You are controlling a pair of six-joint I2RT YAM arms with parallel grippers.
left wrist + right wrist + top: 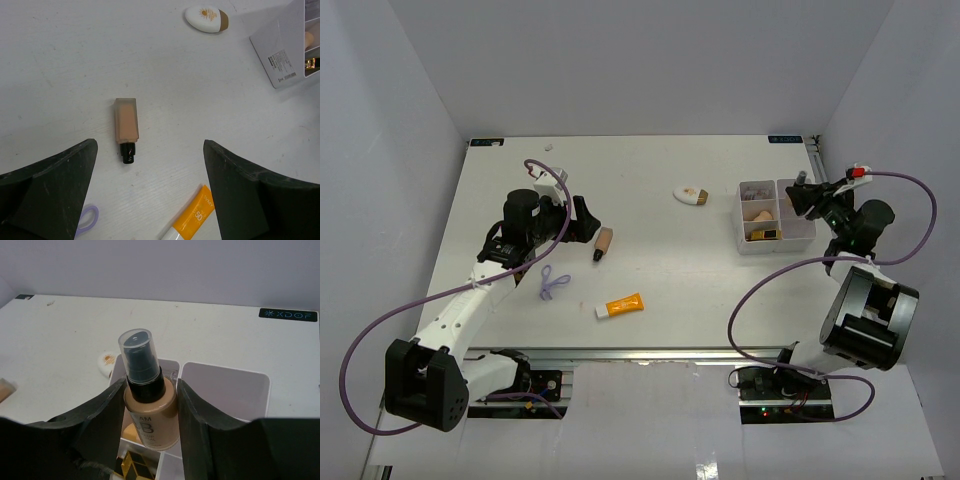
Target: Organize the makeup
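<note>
My left gripper (pixel 582 222) (pixel 150 150) is open and empty, just above and left of the small beige makeup bottle with a black cap, which lies flat. The orange tube with white cap (pixel 620 306) (pixel 192 217) and the purple loop (pixel 553 283) (pixel 87 220) lie nearer the front. The white oval compact (pixel 691 194) (pixel 206 19) (pixel 106 362) lies mid-table. My right gripper (pixel 803 195) (pixel 150 390) is shut on a beige foundation bottle (pixel 150 405) with a clear cap, held above the white tray (pixel 776 247) (pixel 222 385). The tray holds the beige sponge (pixel 760 213) (pixel 129 432), the black-gold case (pixel 765 234) (pixel 132 465) and pink-printed packets (pixel 755 190).
The tray's far right compartment (pixel 225 390) shows nothing inside. White walls close the table in on the left, back and right. The tray's corner (pixel 285 50) shows at the upper right of the left wrist view.
</note>
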